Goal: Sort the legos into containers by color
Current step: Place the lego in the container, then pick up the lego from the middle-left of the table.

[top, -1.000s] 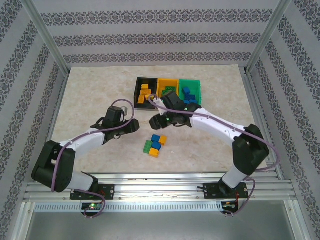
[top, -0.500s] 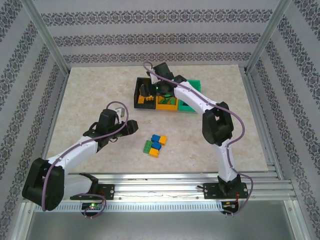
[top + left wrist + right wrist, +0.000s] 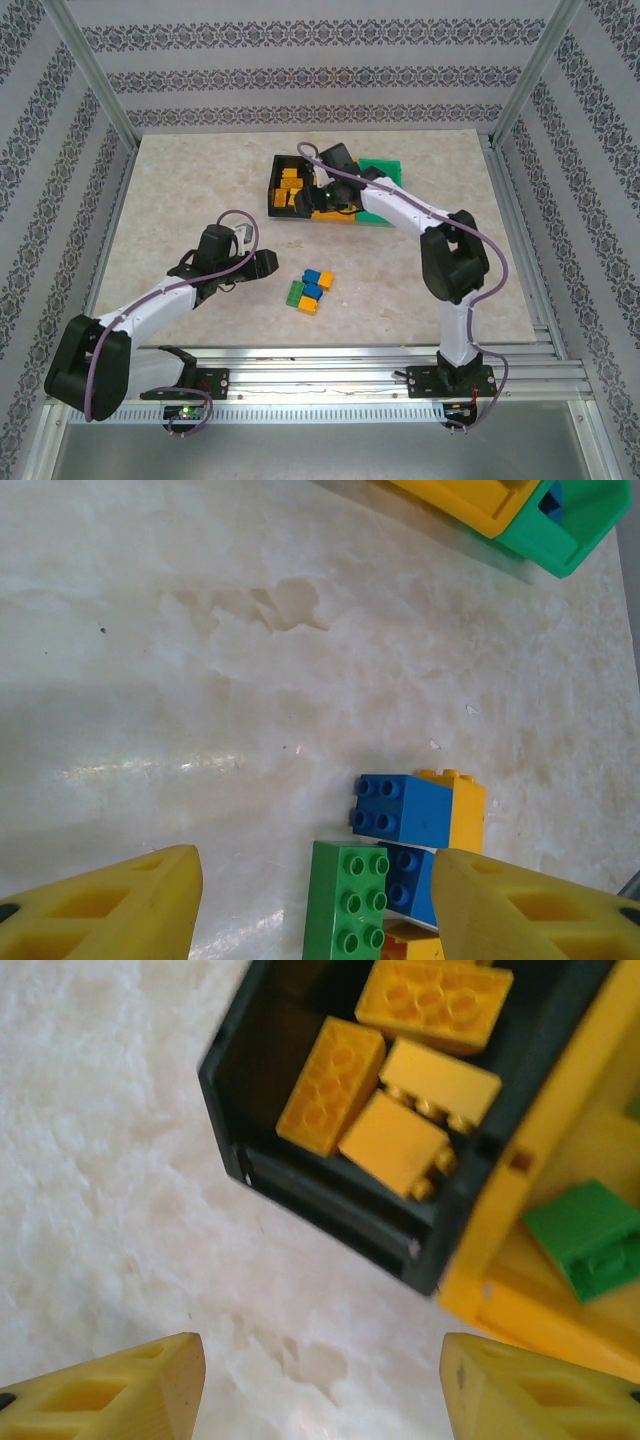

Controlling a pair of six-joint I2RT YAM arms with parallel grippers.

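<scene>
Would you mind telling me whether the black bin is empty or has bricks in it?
Not empty: the black bin holds several yellow-orange bricks, lying loose on its floor in the right wrist view.

Ahead of the yellow-fingered right gripper [image 3: 320, 1352], yellow-orange studded plastic bricks [image 3: 400, 1090] are shown in a black plastic bin [image 3: 330, 1195], and a green plastic brick [image 3: 588, 1235] in a yellow-orange bin [image 3: 540, 1150]. Before the left gripper [image 3: 318, 860], a blue studded brick [image 3: 400, 812] and a green studded brick [image 3: 348, 905] are shown on a cream marbled tabletop [image 3: 250, 660].
</scene>
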